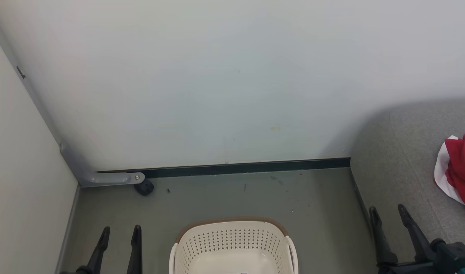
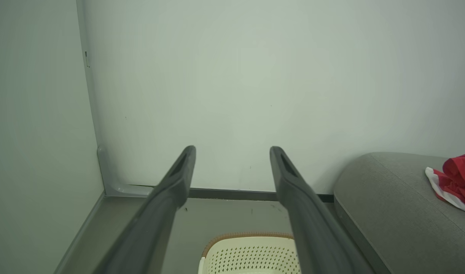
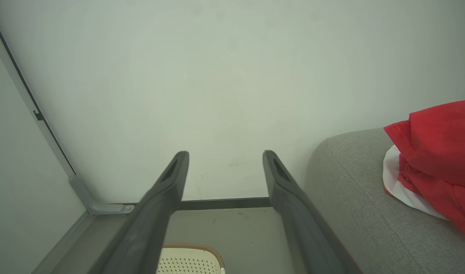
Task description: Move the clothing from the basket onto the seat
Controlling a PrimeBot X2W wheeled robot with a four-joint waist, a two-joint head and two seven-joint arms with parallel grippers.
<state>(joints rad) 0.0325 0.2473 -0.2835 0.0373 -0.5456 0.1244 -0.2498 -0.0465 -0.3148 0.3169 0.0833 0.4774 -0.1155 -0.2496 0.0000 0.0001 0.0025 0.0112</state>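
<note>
The cream basket [image 1: 232, 243] with its brown rim stands on the floor at the bottom centre of the head view; the part of its inside that shows holds nothing. Red clothing [image 1: 459, 171] with white trim lies bunched on the grey seat [image 1: 400, 167] at the right edge. My left gripper [image 1: 120, 230] is open at the lower left, left of the basket. My right gripper [image 1: 388, 211] is open at the lower right, over the seat's front edge. The wrist views show the basket [image 2: 251, 251] [image 3: 190, 258], the seat [image 2: 384, 198] [image 3: 354, 190] and the clothing [image 2: 455, 179] [image 3: 434, 156] beyond each open gripper [image 2: 232, 152] [image 3: 225, 156].
A pale wall [image 1: 217, 76] with a dark baseboard [image 1: 247, 167] closes the far side. A second wall [image 1: 19, 182] stands on the left. A grey metal bracket [image 1: 103, 177] and a small black caster [image 1: 145, 187] sit in the corner. Grey floor [image 1: 255, 198] lies between basket and wall.
</note>
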